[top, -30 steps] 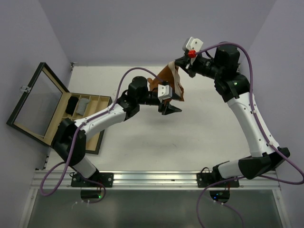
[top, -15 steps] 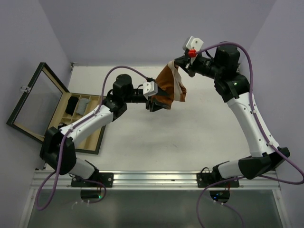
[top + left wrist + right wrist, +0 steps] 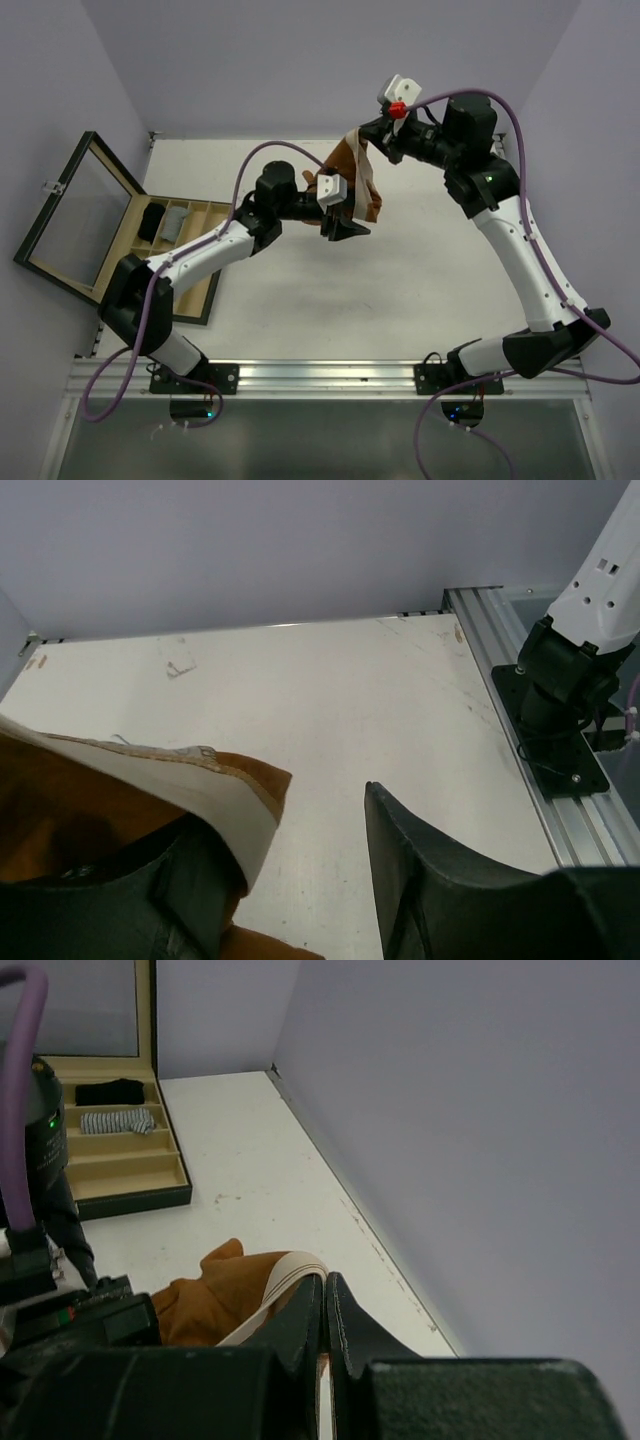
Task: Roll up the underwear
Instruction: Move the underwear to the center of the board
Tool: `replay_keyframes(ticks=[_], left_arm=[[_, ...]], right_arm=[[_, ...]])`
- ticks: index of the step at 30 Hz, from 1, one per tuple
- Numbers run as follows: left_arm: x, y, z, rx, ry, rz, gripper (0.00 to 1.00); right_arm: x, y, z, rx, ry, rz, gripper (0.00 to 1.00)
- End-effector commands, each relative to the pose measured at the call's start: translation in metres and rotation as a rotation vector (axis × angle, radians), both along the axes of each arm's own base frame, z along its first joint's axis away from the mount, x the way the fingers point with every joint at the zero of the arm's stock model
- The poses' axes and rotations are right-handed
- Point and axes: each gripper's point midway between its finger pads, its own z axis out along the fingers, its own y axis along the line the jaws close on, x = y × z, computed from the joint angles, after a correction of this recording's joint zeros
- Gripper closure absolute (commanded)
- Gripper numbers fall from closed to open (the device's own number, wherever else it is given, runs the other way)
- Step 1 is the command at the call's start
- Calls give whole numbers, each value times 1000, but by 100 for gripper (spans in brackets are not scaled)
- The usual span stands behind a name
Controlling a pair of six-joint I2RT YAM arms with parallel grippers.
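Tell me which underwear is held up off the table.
The orange-brown underwear, pinched by the right tool above the table; the black piece and the striped piece lie in the wooden box.

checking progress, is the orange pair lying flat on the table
No, the orange pair hangs pinched in the right gripper.

The left arm [image 3: 190, 262] runs from its base at seven o'clock of the top view out toward two o'clock, with its wrist just above the centre. The left gripper [image 3: 348, 230] points toward three o'clock, jaws standing apart. The right arm [image 3: 520, 250] runs from five o'clock up to one o'clock, bends there and turns toward nine o'clock. The right gripper [image 3: 362, 135] has its fingers pressed together on the waistband of the orange-brown underwear [image 3: 352, 172].
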Motion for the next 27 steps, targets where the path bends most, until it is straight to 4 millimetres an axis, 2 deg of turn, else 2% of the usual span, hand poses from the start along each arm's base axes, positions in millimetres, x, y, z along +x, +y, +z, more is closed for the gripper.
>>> replay_keyframes(ticks=[1,4,7,10,13,14,16,17,18,19,20,21,22,23,25,26,27], left_arm=[[-10,-12,14,-55,-22,-33,45],[-14,-18,0,-45,-7,-34,45],[0,-22,-6,-39,-12,16,47],[18,-22,0,-56,-4,65,55],[35,-17,5,-63,54,132,72],[42,-13,-4,-25,109,181,87],[57,-3,-3,13,147,249,100],[69,11,-22,98,201,351,100],[80,24,-23,132,217,421,100],[92,35,-16,156,197,485,100],[103,57,-33,248,235,601,100],[121,83,-28,259,239,699,100],[141,107,-18,261,229,824,100],[150,125,-15,269,237,895,100],[178,180,10,221,190,1129,100],[186,194,25,175,146,1204,100],[186,201,44,121,106,1244,100]], right_arm=[[6,-7,35,83,-61,-75,100],[7,-5,36,118,-40,-84,100],[6,-4,34,142,-3,-84,100],[5,-7,31,151,18,-102,100],[11,-16,25,133,29,-164,100],[13,-20,24,126,25,-190,100],[21,-35,19,105,24,-250,100],[25,-44,17,97,23,-287,100],[31,-56,11,80,36,-329,100],[34,-64,4,62,44,-352,100],[37,-73,-3,51,63,-380,100],[40,-89,-17,35,103,-417,100],[38,-93,-37,-8,135,-417,100],[35,-96,-53,-48,163,-413,100],[11,-86,-93,-112,247,-298,100],[0,-79,-105,-133,271,-237,100],[-24,-61,-115,-115,323,-95,100]])
